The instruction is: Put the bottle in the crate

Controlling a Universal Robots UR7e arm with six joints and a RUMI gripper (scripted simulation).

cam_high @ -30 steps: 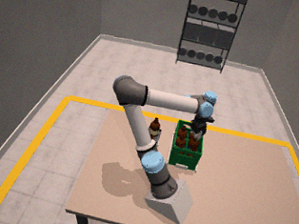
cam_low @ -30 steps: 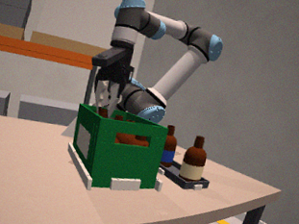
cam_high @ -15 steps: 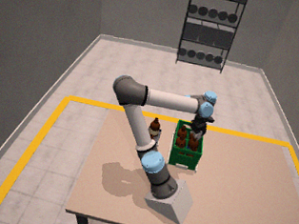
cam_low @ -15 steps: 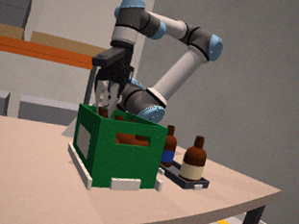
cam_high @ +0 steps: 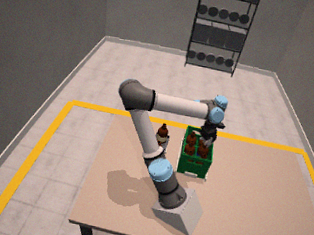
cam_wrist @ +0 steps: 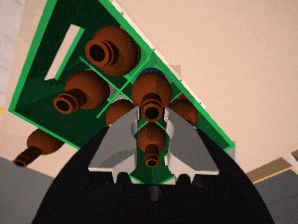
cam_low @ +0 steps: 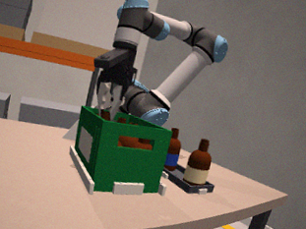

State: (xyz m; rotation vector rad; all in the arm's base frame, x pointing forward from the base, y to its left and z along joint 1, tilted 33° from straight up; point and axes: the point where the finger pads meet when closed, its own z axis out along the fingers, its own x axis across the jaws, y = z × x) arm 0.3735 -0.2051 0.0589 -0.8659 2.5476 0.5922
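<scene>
My gripper [cam_high: 207, 140] [cam_low: 106, 113] [cam_wrist: 151, 107] is shut on the neck of a brown bottle [cam_wrist: 151, 92] with a blue label. The held bottle looks about upright and its body is down inside the green crate [cam_high: 193, 168] [cam_low: 130, 170] [cam_wrist: 29, 60], among several other brown bottles. My fingertips are about level with the crate's rim. The bottle's base is hidden, so whether it touches the crate floor cannot be told. The dark tray [cam_low: 208, 188] beside the crate holds a blue-label bottle [cam_low: 173, 151] and a cream-label bottle [cam_high: 163, 133] [cam_low: 199, 162].
Bottles in the crate stand close around the fingers, such as one bottle [cam_wrist: 151, 139] just below the held one and another [cam_wrist: 85, 92] to its left. Pale strips [cam_low: 128, 188] lie along the crate's foot. The table's edge [cam_low: 249, 204] runs past the tray.
</scene>
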